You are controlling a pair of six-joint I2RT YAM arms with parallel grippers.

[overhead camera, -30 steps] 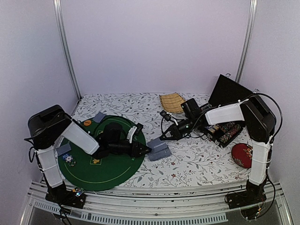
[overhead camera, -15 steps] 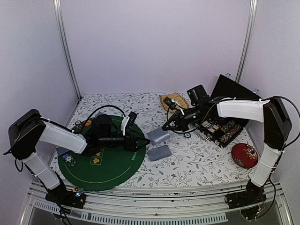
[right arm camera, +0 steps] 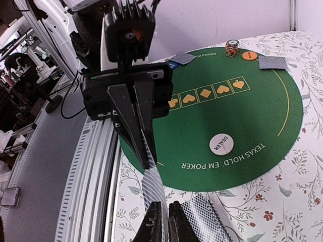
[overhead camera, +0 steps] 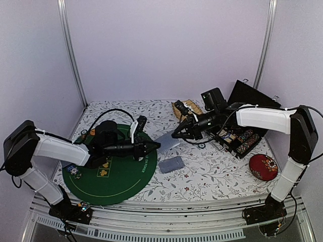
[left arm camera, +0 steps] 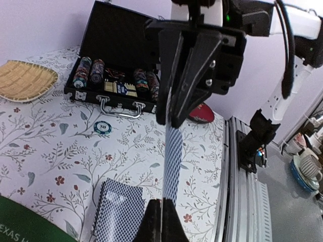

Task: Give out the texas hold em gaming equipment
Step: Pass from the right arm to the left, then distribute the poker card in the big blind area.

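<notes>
A single playing card (overhead camera: 166,142) with a blue-grey lattice back hangs in the air between both arms, over the mat's right edge. My left gripper (overhead camera: 154,146) is shut on the card's (left arm camera: 171,161) near end, fingers (left arm camera: 154,222) pressed together. My right gripper (overhead camera: 175,135) has the far end of the card (right arm camera: 151,181) between fingers (right arm camera: 154,222) only a sliver apart. The rest of the deck (overhead camera: 172,164) lies face down on the floral cloth just below, also in the left wrist view (left arm camera: 117,212). A white dealer button (right arm camera: 221,144) lies on the green poker mat (overhead camera: 116,176).
An open black chip case (overhead camera: 241,141) stands at the right, with a loose chip (left arm camera: 103,127) before it. A woven tray (overhead camera: 184,108) sits at the back and a red cushion (overhead camera: 262,166) at the near right. Dealt cards (right arm camera: 272,62), a chip stack (right arm camera: 231,48) and an orange token (right arm camera: 249,55) lie on the mat.
My right arm lifted a card off the deck towards the back left. My left gripper rose, then shut on that card's free end.
</notes>
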